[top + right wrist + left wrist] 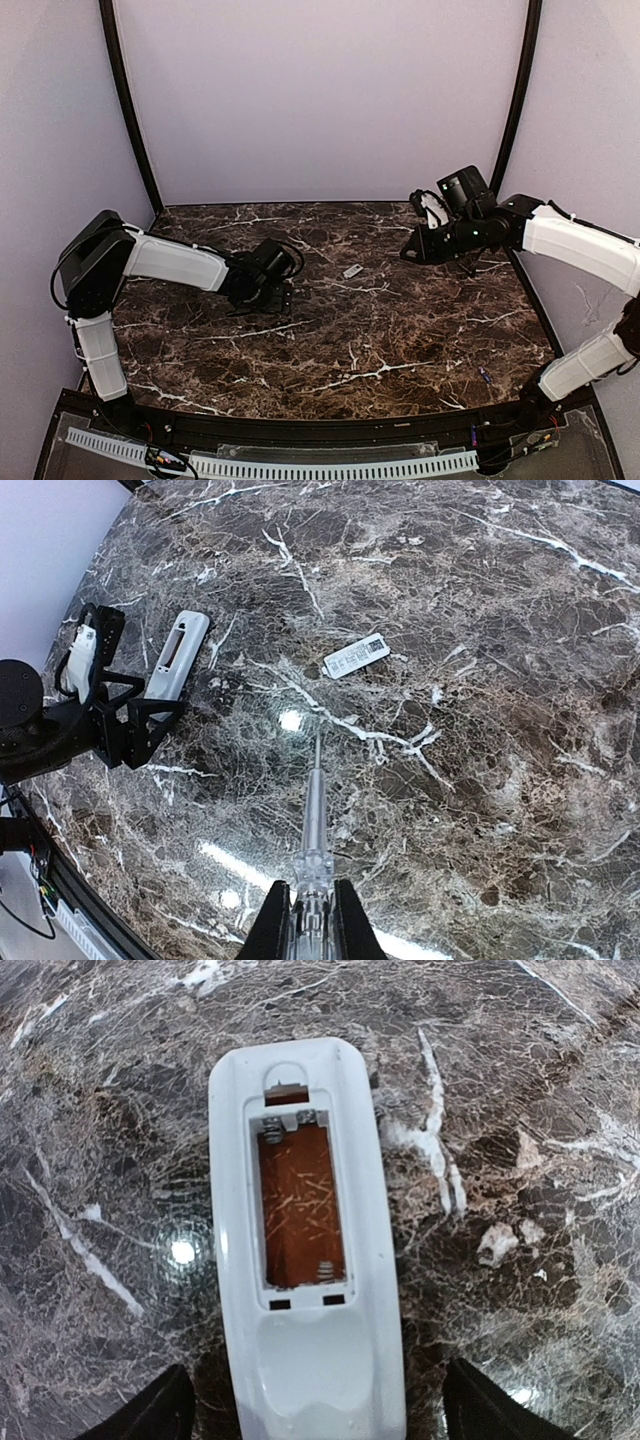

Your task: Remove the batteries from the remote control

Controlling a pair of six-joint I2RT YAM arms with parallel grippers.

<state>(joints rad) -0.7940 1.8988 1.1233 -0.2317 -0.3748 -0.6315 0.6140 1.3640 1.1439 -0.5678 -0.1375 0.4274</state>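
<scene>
Top external, near edge first: at 5 o'clock on the marble table, close to the right arm's base, lies a tiny dark slim thing, prob. a battery, too small to be sure.

Left wrist: left gripper is released, fingers spread wide either side of the remote control. There's a gap on both sides, no contact. Remote lies face down, long axis 6 to 12. Its battery recess is uncovered, w/ metal contacts showing at both ends.

Right wrist: right gripper is clenched on a slim clear-handled tool, metal tip pointing to 12. Beyond the tip, approx. 12–1, a small flat pale cover piece lies alone on the marble. Remote + left gripper sit at 10 o'clock, well apart from the cover.
</scene>
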